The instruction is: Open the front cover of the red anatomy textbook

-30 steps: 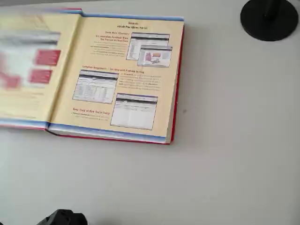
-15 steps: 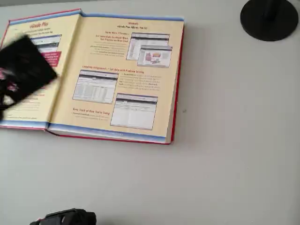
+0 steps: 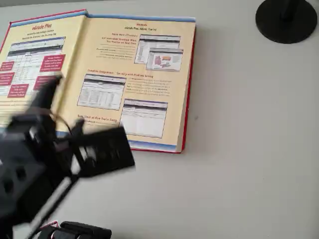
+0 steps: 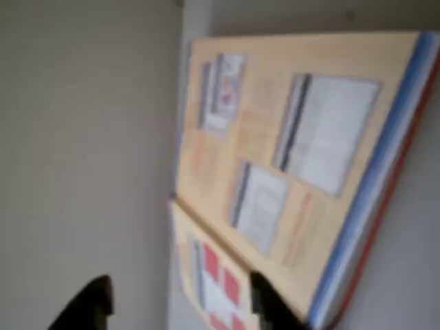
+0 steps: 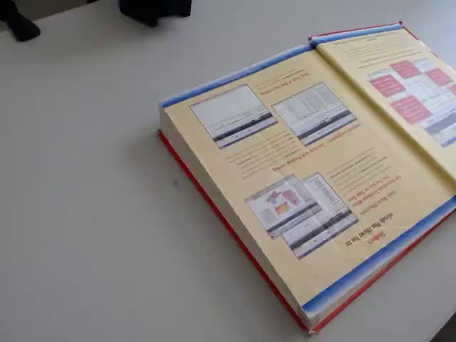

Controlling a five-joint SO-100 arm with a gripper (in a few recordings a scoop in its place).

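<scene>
The red anatomy textbook (image 3: pixel 134 79) lies open on the white table, its cream-yellow endpaper with screenshot pictures facing up. The front cover (image 3: pixel 30 59) lies flat to the left in the overhead view, inner face up with red boxes. In the fixed view the textbook (image 5: pixel 299 185) fills the right side and the front cover (image 5: pixel 406 78) is at the far right. My black gripper (image 3: pixel 62 109) is blurred above the book's near left edge. In the wrist view the gripper (image 4: pixel 180 306) is open, with nothing between its dark fingertips (image 4: pixel 89 306), and it faces the textbook (image 4: pixel 295 137) and the front cover (image 4: pixel 206 282).
A black round base (image 3: pixel 286 20) stands at the far right corner of the table. A black part (image 3: pixel 75 231) sits at the bottom edge. In the fixed view dark objects (image 5: pixel 153 8) lie along the far edge. Bare white table spreads to the right of the book.
The arm has swung from over the left cover down toward the book's near edge. The cover's inner face is now uncovered and sharp. The book has not moved.
</scene>
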